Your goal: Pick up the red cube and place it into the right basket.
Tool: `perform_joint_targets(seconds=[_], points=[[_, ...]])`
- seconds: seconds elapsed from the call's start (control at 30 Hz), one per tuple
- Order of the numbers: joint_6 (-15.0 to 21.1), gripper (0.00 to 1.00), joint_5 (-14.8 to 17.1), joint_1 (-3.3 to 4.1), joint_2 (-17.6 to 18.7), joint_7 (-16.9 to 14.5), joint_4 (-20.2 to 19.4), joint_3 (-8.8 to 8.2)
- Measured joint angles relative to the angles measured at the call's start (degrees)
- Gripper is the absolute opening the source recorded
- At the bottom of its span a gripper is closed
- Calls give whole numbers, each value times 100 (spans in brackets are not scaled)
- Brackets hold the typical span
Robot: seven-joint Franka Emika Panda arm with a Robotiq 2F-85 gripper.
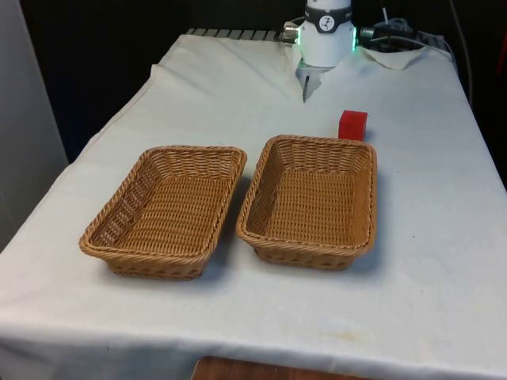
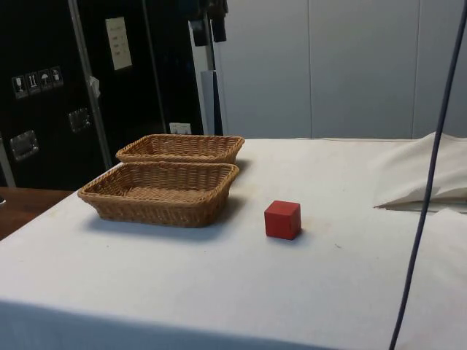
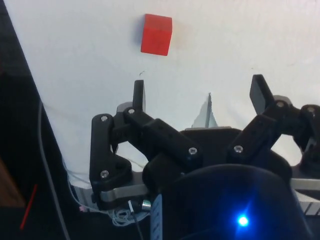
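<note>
The red cube (image 1: 352, 125) rests on the white cloth just behind the far rim of the right wicker basket (image 1: 273, 212); it also appears in the side view (image 2: 282, 219) and the wrist view (image 3: 156, 34). Beside it, on the front view's left, lies the left wicker basket (image 1: 120, 230). Both baskets hold nothing. My gripper (image 3: 198, 95) hangs high over the middle of the table, well away from the cube, open with its fingers (image 3: 138, 95) spread wide and nothing between them.
The robot's white base (image 1: 326, 36) stands at the table's far end, with folds of cloth (image 1: 396, 55) beside it. A black cable (image 2: 425, 189) hangs down across the side view. Bare cloth surrounds the baskets.
</note>
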Motion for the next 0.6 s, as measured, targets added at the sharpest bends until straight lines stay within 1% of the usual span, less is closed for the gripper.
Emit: perform_joint_targets(seconds=[0.17, 0.27, 0.43, 0.47, 0.5, 0.6], points=[[132, 100, -29, 0, -132, 74, -183, 63], [252, 100, -63, 0, -258, 149, -361, 120], [367, 100, -115, 0, -430, 258, -607, 189], [367, 100, -115, 0, -430, 258, -607, 189], [407, 100, -138, 0, -498, 292, -722, 212], [458, 100, -160, 0, -613, 350, -894, 241]])
